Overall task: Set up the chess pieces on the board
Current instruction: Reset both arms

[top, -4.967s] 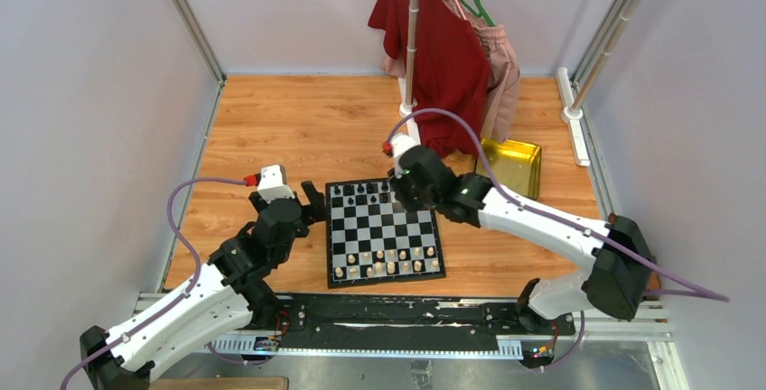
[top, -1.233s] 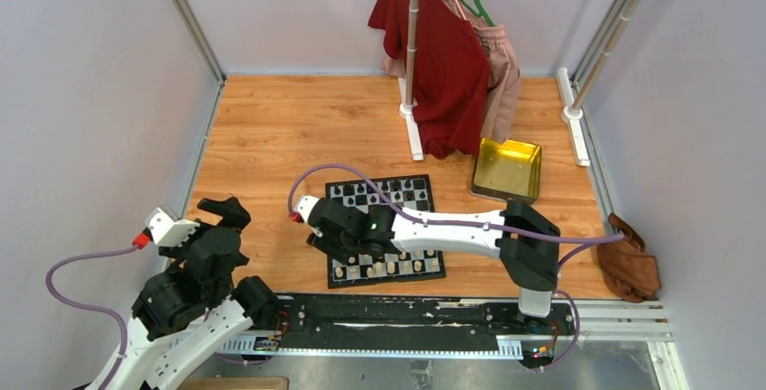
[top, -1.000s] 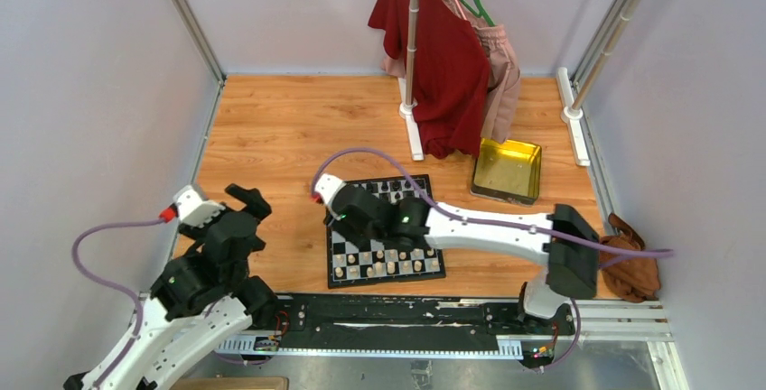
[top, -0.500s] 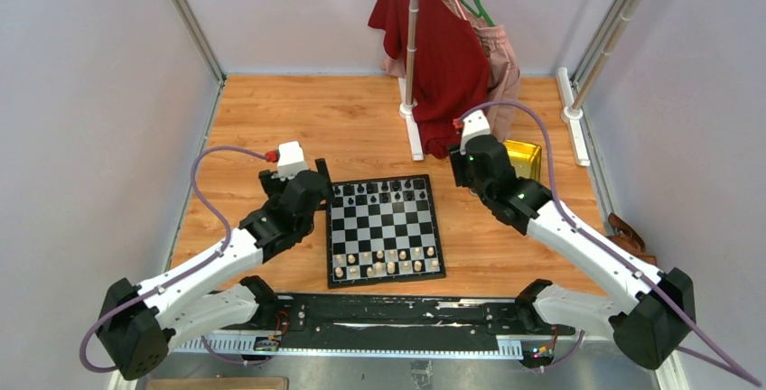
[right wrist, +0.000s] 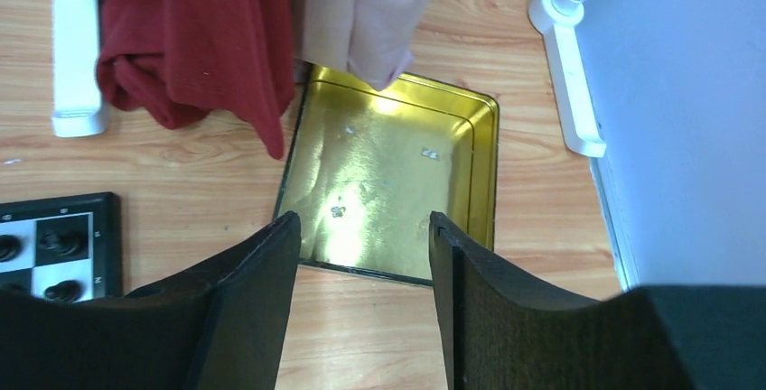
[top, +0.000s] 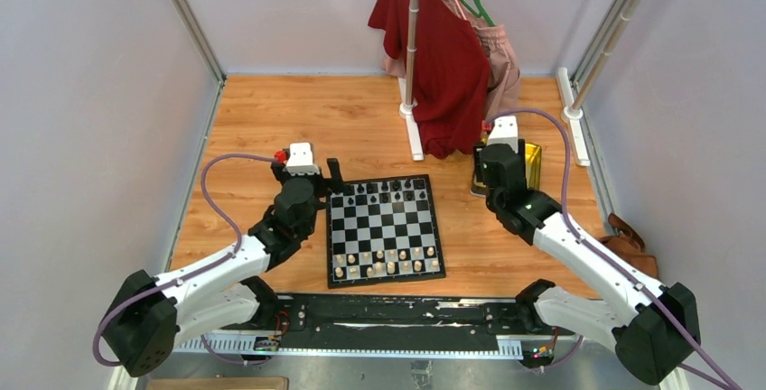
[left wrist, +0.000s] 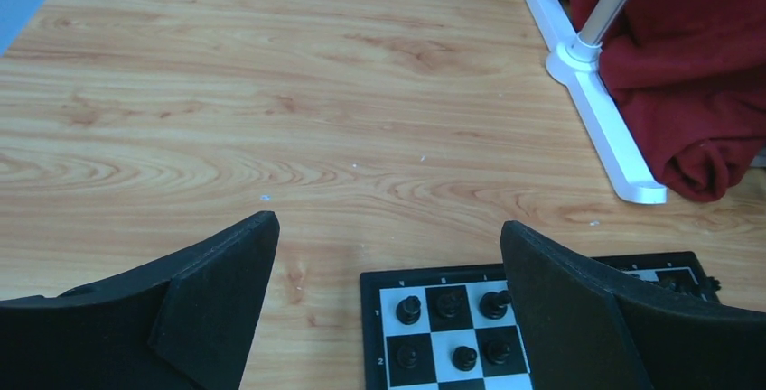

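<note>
Wrist-view crops hiding most of checkered black-and-white chessboard (top: 384,227); tiny black chessmen (top: 384,193), cream chessmen (top: 388,262) lining opposite ends; left gripper (left wrist: 387,227) gaping wide, right gripper (right wrist: 361,220) part open, empty.

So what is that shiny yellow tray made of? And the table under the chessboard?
Yellow tray: probably metal, glossy gold; it mirrors light in bright patches. Table: looks like wood or wood-print laminate, smooth; grain lines show.

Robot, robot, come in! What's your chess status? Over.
Left hand open, empty, by the board, far-left corner. Right hand open, empty, above gold tin. Black pieces far rows, pale pieces near rows. Nothing blocking the board.
</note>
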Action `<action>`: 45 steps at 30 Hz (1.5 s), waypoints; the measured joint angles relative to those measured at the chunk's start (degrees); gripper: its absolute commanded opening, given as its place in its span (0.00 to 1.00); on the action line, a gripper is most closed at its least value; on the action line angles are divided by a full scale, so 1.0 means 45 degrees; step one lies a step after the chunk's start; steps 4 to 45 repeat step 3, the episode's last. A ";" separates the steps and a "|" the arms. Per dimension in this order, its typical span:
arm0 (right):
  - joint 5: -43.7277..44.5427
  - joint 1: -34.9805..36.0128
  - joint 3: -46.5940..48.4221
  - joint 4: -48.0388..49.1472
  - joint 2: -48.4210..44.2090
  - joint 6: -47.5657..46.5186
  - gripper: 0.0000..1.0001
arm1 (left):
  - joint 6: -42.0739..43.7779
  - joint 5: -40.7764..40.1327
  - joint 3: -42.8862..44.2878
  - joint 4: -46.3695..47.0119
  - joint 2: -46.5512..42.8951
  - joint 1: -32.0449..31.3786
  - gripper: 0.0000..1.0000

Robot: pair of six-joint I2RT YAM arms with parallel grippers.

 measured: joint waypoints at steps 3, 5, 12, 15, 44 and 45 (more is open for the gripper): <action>0.0471 0.0000 -0.0408 0.0384 0.0024 -0.0019 0.63 | 0.0345 0.0146 -0.0423 0.0709 -0.0063 0.0257 1.00; 0.0471 0.0000 -0.0408 0.0384 0.0024 -0.0019 0.63 | 0.0345 0.0146 -0.0423 0.0709 -0.0063 0.0257 1.00; 0.0471 0.0000 -0.0408 0.0384 0.0024 -0.0019 0.63 | 0.0345 0.0146 -0.0423 0.0709 -0.0063 0.0257 1.00; 0.0471 0.0000 -0.0408 0.0384 0.0024 -0.0019 0.63 | 0.0345 0.0146 -0.0423 0.0709 -0.0063 0.0257 1.00; 0.0471 0.0000 -0.0408 0.0384 0.0024 -0.0019 0.63 | 0.0345 0.0146 -0.0423 0.0709 -0.0063 0.0257 1.00; 0.0471 0.0000 -0.0408 0.0384 0.0024 -0.0019 0.63 | 0.0345 0.0146 -0.0423 0.0709 -0.0063 0.0257 1.00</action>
